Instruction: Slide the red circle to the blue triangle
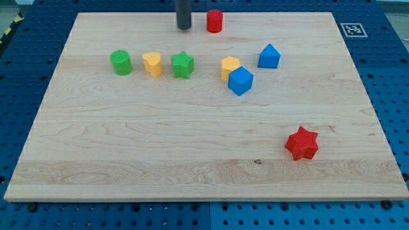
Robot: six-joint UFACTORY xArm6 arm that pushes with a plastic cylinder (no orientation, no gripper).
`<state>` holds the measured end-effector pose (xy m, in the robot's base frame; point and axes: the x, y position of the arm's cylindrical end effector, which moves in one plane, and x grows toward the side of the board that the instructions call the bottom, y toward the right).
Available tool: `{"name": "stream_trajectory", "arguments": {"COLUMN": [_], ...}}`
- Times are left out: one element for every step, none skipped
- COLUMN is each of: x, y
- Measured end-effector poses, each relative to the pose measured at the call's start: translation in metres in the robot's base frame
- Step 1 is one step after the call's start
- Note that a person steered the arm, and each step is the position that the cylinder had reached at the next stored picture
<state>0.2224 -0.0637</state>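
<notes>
The red circle (214,21) sits near the view's top edge of the wooden board (128,147). The blue triangle (269,57) lies down and to the right of it, well apart. My tip (184,28) is the lower end of the dark rod at the view's top, just left of the red circle with a small gap between them.
A green circle (121,62), a yellow heart (153,64) and a green star (182,64) form a row at the left. A yellow block (229,65) touches a blue cube (241,80). A red star (301,143) lies at the lower right.
</notes>
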Motion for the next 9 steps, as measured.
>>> {"name": "stream_trajectory", "arguments": {"x": [-0.025,-0.025,-0.021,-0.011,-0.001,0.014,0.024,0.025,0.007], "y": [0.011,0.021,0.025,0.033,0.06,0.088,0.096,0.096,0.094]}}
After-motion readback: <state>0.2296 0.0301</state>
